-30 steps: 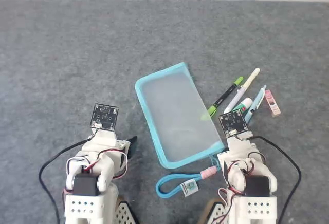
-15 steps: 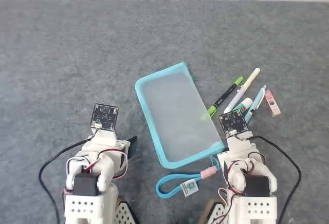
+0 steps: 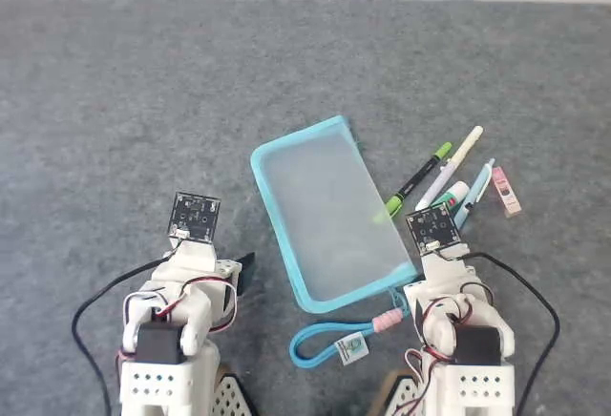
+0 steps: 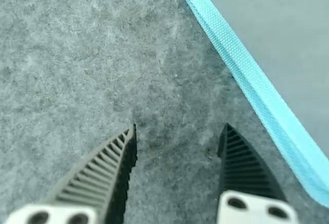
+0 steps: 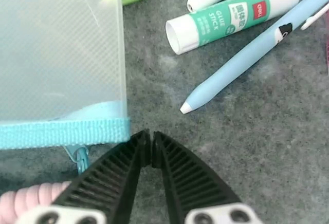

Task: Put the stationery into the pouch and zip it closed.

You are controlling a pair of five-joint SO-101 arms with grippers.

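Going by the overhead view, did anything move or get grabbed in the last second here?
Nothing visibly changed. Both arms keep their places, the translucent plastic pouch with turquoise trim lies flat between them, and the white-and-green glue stick and light blue pen remain outside it.

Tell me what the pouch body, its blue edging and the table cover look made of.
The pouch body looks like translucent frosted plastic, probably vinyl, with a fine grid texture. The edging is woven turquoise fabric tape; its ribbed weave shows. The table cover seems grey felt or low-pile carpet, matte and fuzzy.
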